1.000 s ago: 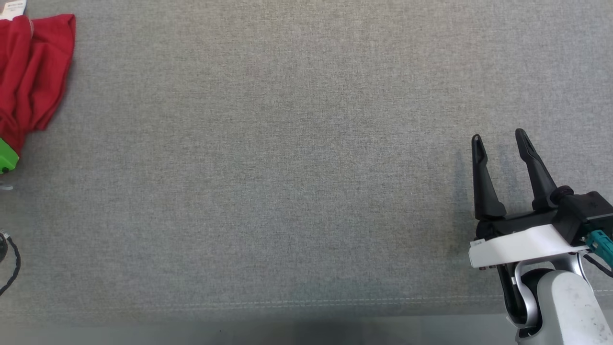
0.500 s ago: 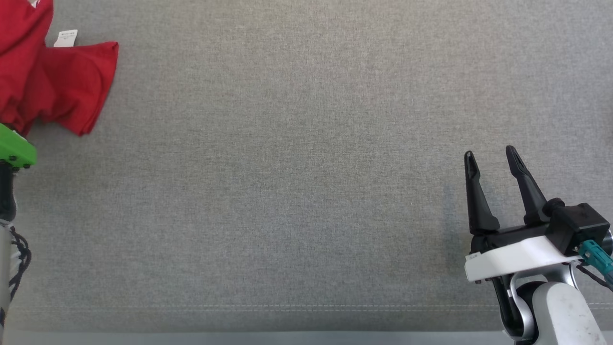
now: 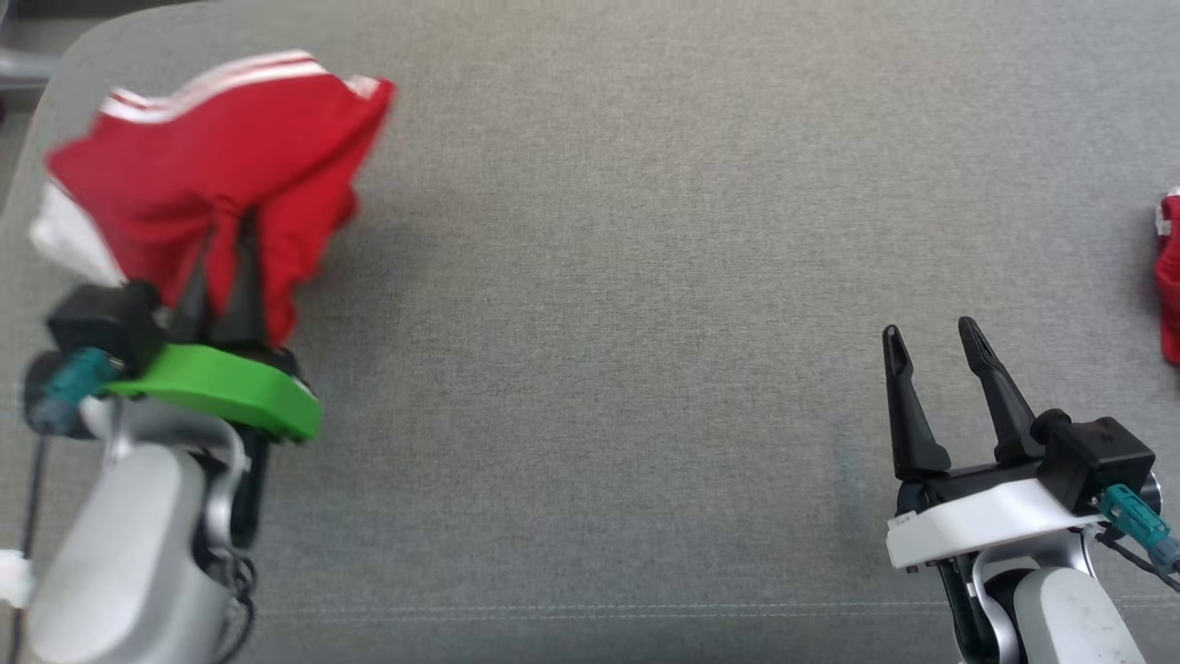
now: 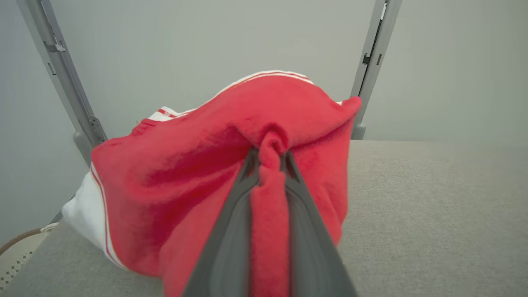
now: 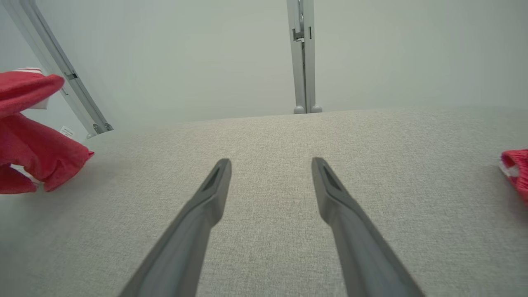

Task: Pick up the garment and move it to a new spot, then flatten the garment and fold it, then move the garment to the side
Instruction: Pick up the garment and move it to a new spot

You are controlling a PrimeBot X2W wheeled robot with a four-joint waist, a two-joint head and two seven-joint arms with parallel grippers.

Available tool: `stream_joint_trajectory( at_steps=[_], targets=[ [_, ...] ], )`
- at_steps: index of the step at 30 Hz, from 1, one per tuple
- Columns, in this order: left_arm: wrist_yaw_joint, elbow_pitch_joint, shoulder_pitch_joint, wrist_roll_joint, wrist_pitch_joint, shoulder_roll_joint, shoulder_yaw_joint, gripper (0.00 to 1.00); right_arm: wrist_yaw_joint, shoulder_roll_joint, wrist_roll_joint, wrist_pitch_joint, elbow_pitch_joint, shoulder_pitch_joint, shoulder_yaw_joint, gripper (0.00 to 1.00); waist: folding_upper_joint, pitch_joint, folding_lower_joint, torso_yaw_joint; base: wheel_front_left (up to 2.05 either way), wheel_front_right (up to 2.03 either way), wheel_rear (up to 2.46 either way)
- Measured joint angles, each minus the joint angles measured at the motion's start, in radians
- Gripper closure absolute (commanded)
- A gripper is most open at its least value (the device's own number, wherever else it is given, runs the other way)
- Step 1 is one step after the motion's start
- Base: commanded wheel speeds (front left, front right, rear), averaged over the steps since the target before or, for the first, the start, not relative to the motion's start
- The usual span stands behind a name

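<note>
**Change noted.** Half a second back the garment [image 3: 221,148] sat at the far left margin of the head view, with little more than the green mount of the left arm showing. It now hangs well inside that view, bunched and motion-blurred above the table [image 3: 599,277], near its rounded far-left corner. The camera has also shifted slightly, as the right gripper's small drift in frame shows, but the garment's displacement is far larger.

**Tool state.** The left gripper [image 4: 269,157] is clamped narrow on a pinch of red cloth, and a ridge of fabric runs down between its fingers. The rest of the garment drapes to both sides, with white trim and a white panel on the left. The right gripper [image 3: 929,328] is parted wide with nothing in it, low over the table at the right.

**Assessment.** The pick-up appears done and the carry to a new spot is under way. Flattening and folding are not begun. Held by a single pinch, the cloth will likely land crumpled and need both grippers to spread it.

**Surroundings.** A second red item [image 3: 1169,277] lies at the right edge of the table, well apart from the garment. Grey frame posts [image 5: 303,57] stand behind the far edge. The middle of the table offers open ground for setting the garment down.
</note>
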Motion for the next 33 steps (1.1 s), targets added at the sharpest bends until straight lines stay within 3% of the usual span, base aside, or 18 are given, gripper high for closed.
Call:
stream_joint_trajectory(
  at_steps=[6, 13, 20, 32, 33],
  targets=[
    [0.030, -0.163, 0.098, 0.015, 0.101, -0.033, -0.099, 1.00, 0.000, 0.000, 0.014, -0.010, 0.010, 0.005, -0.008, 0.00, 0.0000, -0.019, 0.0000, -0.042, 0.00, 0.00, 0.00],
    [0.007, -0.188, 0.083, 0.047, 0.168, -0.100, -0.218, 1.00, 0.000, 0.000, 0.026, -0.023, 0.022, 0.001, -0.018, 0.00, 0.0000, -0.018, 0.0000, -0.108, 0.00, 0.00, 0.00],
    [-0.052, -0.093, -0.057, 0.093, 0.193, -0.195, -0.320, 1.00, 0.000, 0.000, 0.048, -0.045, 0.047, -0.032, -0.002, 0.00, 0.0000, 0.004, 0.0000, -0.197, 0.00, 0.00, 0.00],
    [-0.127, 0.165, -0.188, 0.101, 0.172, -0.286, -0.374, 1.00, 0.000, -0.001, 0.105, -0.094, 0.115, -0.040, 0.008, 0.00, 0.0001, 0.066, 0.0000, -0.380, 0.00, 0.00, 0.00],
    [-0.130, 0.183, -0.191, 0.098, 0.165, -0.292, -0.378, 0.68, 0.000, -0.001, 0.108, -0.097, 0.118, -0.040, 0.010, 0.00, 0.0001, 0.071, 0.0000, -0.391, 0.00, 0.00, 0.00]
  ],
)
